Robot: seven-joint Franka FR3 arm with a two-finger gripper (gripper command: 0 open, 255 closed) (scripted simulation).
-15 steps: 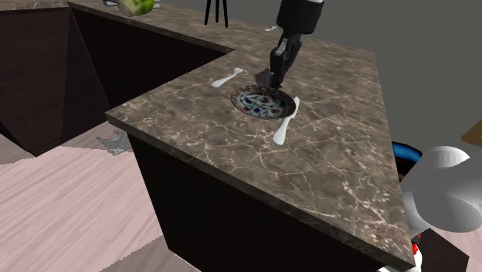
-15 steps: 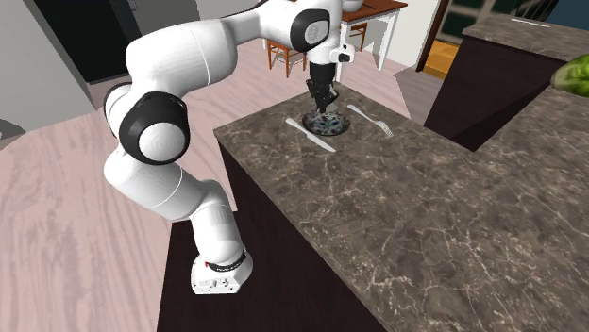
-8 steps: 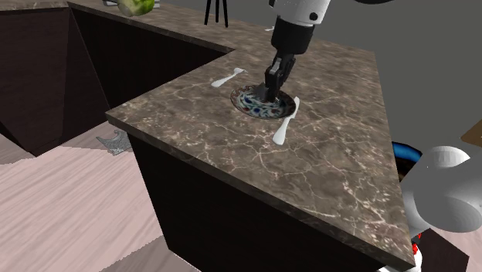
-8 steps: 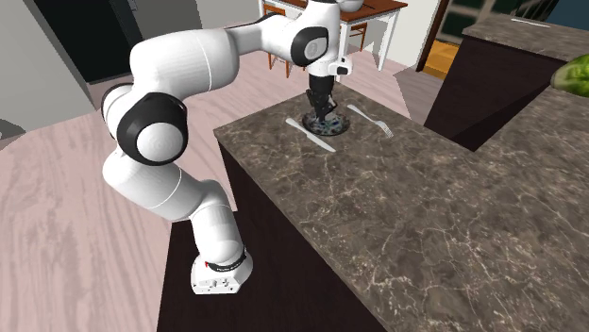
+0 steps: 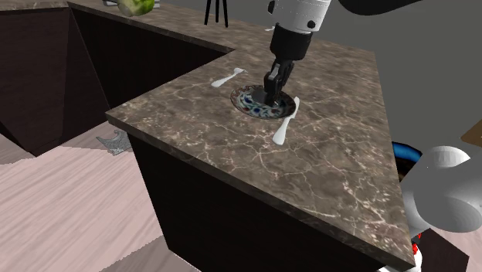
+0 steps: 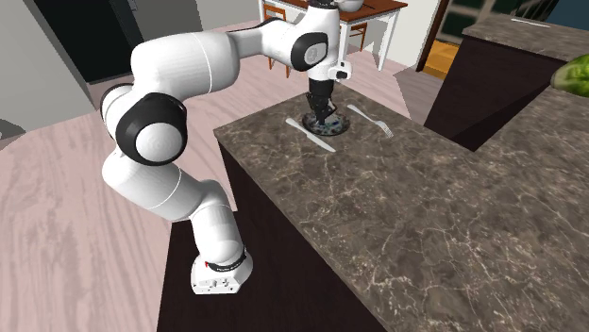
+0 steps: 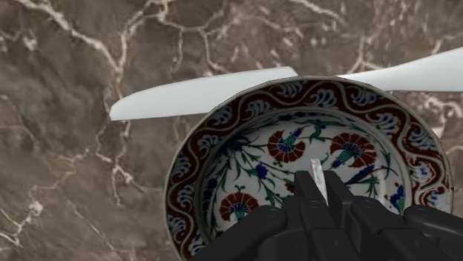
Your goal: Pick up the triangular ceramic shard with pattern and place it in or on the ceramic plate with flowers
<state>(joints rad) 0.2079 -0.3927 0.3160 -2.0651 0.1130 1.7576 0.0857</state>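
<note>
Standing nose-down over the flowered plate (image 5: 249, 105) in the shoulder view, the gripper (image 5: 272, 93) has its tips low in the bowl; a white knife (image 5: 283, 130) lies just beside the plate. Second exterior view: tips w/in the plate's rim. Wrist view: fingers pinch a thin pale shard (image 7: 317, 171), seen edge-on, above the plate's flowered centre; touching it or not, can't tell. Pickup & carry look done; left: let go, back off.
</note>
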